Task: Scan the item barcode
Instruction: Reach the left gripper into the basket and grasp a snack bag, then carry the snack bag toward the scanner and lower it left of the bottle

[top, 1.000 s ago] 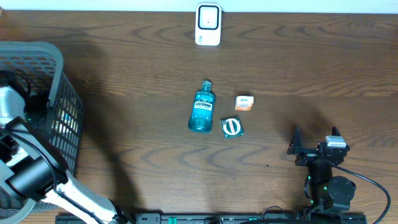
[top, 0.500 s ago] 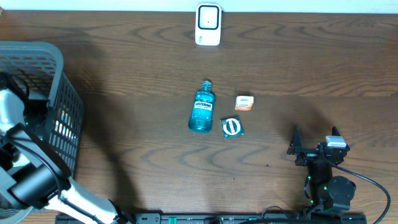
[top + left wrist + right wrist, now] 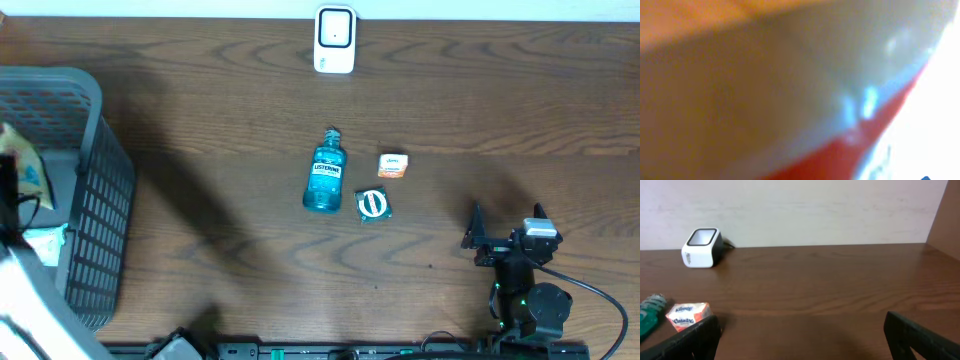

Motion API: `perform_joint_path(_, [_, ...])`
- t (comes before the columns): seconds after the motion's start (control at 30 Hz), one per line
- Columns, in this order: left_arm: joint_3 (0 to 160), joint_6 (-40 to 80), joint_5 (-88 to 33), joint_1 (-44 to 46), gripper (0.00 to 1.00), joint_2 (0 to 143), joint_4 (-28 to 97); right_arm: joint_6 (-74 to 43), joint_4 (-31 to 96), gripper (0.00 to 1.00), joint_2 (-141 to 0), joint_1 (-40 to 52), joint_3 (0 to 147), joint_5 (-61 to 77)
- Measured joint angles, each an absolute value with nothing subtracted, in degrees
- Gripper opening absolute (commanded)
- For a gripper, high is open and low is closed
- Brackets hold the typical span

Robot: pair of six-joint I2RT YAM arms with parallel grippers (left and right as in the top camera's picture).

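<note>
The left arm [image 3: 22,300] no longer lies across the basket [image 3: 98,205] as it did a second ago. It now shows as a white blur over the tabletop's [image 3: 220,110] near-left corner. With it out of the way, the basket's inside shows a yellow packet [image 3: 22,172] and a pale packet [image 3: 45,243] below it. The left gripper cannot be made out in the overhead view. Its jaws, wide a second ago, are now clenched, and what they grip, if anything, cannot be told. The left wrist view is filled by a blurred surface of grey, orange, red and white, pressed close to the lens.

Nothing else has moved. The right gripper [image 3: 507,222] sits by the near edge toward the right, jaws released and spread wide, with nothing between them.

There is one scanner [image 3: 334,40], upright at the middle of the far edge. One basket stands at the left edge. One blue bottle [image 3: 324,175] lies at mid-tabletop, cap toward the far edge. One tissue pack [image 3: 393,165] lies just to its right, and one round packet [image 3: 372,204] lies nearer than the pack, close to the bottle's base. Two packets show in the basket, and there are two arms.
</note>
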State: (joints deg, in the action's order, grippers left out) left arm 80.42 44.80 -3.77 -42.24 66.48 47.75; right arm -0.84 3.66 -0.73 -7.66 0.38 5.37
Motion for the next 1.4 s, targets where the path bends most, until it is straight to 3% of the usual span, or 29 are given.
perform_joint_path(0.17, [80.58, 45.01, -9.72, -37.34, 0.07, 54.98, 44.99, -0.84, 3.66, 0.99, -0.73, -7.66, 0.38, 5.37])
perform_joint_path(0.4, [80.62, 44.99, -16.45, -18.98, 0.07, 48.73, 42.3, -0.84, 3.66, 0.99, -0.73, -7.66, 0.38, 5.37])
perform_joint_path(0.63, [80.68, 39.24, -13.17, 3.62, 0.07, 56.53, 41.41, -0.84, 3.66, 0.99, -0.73, -7.66, 0.38, 5.37])
perform_joint_path(0.83, [80.66, 29.93, -3.97, 15.73, 0.07, 70.54, 47.81, -0.84, 3.64, 0.99, -0.73, -7.66, 0.38, 5.34])
perform_joint_path(1.07, [80.66, 25.63, 6.85, 19.14, 0.07, 87.9, 54.11, -0.84, 3.66, 0.99, -0.73, -7.66, 0.38, 5.37])
perform_joint_path(1.4, [80.66, 25.41, 6.81, 20.21, 0.07, 105.27, 50.7, -0.84, 3.66, 0.99, -0.73, -7.64, 0.38, 5.37])
